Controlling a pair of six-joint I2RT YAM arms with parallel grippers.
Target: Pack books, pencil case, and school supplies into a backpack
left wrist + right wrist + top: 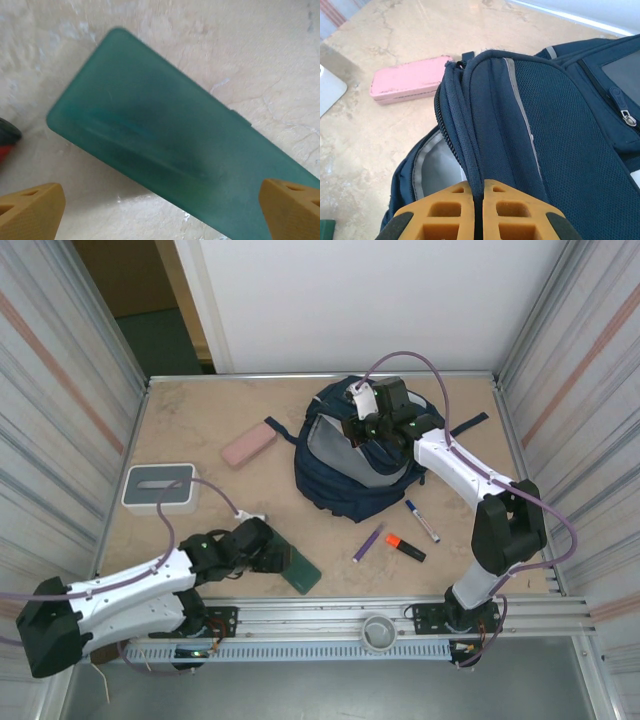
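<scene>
While my right claw [482, 210] is clamped shut on the zipped rim of the backpack [560, 125], lifting that edge so the grey-lined mouth gapes, my left claw [160, 210] hangs with its jaws spread wide above a green case [165, 145] that lies flat on the bench [250, 45]. Nothing is between those left fingers. The case sits on the near-left side of the backpack, well apart from it.

I judge the step in hand to be loading: one claw holds the bag open and the other is set to pick up. The next move calls for the left jaws to drop, close across the case's narrow width, lift it and carry it to the held-open mouth.

I count one backpack and two cases, the green one and a pink case [247, 448] just left of the backpack; I cannot tell which is the pencil case. There are three pens on the backpack's near side: a purple pen [368, 542], an orange highlighter [405, 548] and a white marker [422, 521].
</scene>
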